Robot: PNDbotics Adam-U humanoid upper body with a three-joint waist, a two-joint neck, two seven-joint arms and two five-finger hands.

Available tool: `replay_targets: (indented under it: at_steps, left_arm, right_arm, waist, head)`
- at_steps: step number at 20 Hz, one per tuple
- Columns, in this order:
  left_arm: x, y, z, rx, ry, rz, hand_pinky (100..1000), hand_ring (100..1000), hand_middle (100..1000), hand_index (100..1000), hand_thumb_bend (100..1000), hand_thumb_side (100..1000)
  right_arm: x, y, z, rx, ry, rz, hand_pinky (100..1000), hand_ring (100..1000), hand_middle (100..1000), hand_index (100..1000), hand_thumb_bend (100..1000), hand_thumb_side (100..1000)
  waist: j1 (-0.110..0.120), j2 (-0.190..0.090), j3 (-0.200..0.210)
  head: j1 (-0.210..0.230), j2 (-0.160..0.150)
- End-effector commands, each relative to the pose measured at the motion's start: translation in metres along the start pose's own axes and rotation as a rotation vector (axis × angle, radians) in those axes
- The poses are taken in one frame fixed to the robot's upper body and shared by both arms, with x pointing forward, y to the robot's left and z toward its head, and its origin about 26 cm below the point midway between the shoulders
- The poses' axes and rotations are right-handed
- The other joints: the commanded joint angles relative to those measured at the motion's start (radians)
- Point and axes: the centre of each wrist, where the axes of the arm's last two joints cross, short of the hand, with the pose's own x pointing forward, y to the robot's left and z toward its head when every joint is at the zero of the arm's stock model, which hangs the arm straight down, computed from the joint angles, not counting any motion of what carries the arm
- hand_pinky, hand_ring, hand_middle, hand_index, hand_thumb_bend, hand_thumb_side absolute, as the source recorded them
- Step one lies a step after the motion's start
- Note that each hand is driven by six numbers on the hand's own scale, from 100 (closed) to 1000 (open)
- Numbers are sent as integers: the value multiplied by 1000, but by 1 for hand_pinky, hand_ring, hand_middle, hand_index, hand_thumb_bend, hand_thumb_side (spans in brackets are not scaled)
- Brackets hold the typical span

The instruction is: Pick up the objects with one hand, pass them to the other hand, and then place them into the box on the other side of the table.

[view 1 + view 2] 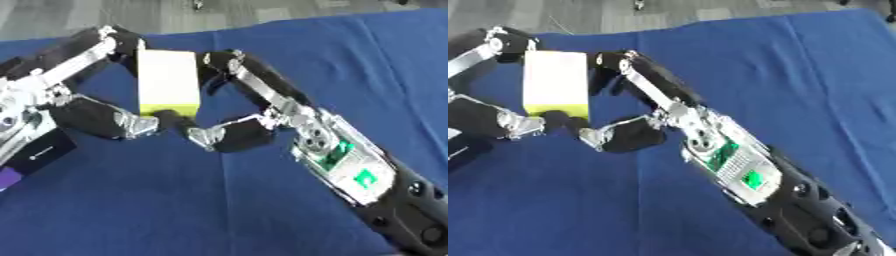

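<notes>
Hovering mid-handover in the left eye view: pale block [168, 82], white with a yellow-green lower end, held above the blue tablecloth [219, 210] between both hands. Left hand [96, 117] with fingers curled around the block's left side and thumb tucked under the yellow end. Right hand [254, 127] closing in from the other side, fingers bent at the block's upper right edge, thumb near the bottom corner; contact likely, though not certain. Looks light and stiff, flat faces probably smooth, so best pinched across the long sides. Seen from the right eye view: same block, upright, slightly tilted, between both sets of fingers. Black box visible at the lower left edge of the left eye view.
</notes>
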Motion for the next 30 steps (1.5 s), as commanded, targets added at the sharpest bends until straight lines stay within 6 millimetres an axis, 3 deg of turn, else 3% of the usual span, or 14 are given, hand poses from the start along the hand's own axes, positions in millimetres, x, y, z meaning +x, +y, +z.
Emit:
replay_targets:
  at_steps: [1,9,15,22,30]
  left_arm:
    - [1,15,6,41,8,-25,666,614,535,614,348,399]
    - [2,17,11,69,8,-24,661,609,534,616,357,383]
    - [1,19,16,85,6,-16,665,615,554,642,374,421]
    - [1,20,23,91,-9,-15,668,620,561,651,399,416]
    - [-2,22,29,73,-17,2,673,627,574,664,488,329]
  right_arm:
    - [5,-8,1,-11,-19,18,661,720,544,603,100,238]
    - [1,-10,5,-2,15,33,711,774,594,668,100,407]
    - [-3,-13,9,13,26,51,729,803,626,707,123,500]
    - [-6,-18,12,24,25,64,738,819,652,730,135,550]
    - [-9,-24,15,61,17,91,752,843,694,764,154,562]
  waist:
    - [-3,2,1]
    - [-4,2,1]
    - [-4,3,-1]
    - [-6,5,-1]
    - [-8,6,-2]
  head:
    - [1,-11]
    - [0,-12]
    - [2,-14]
    - [3,-13]
    - [2,-13]
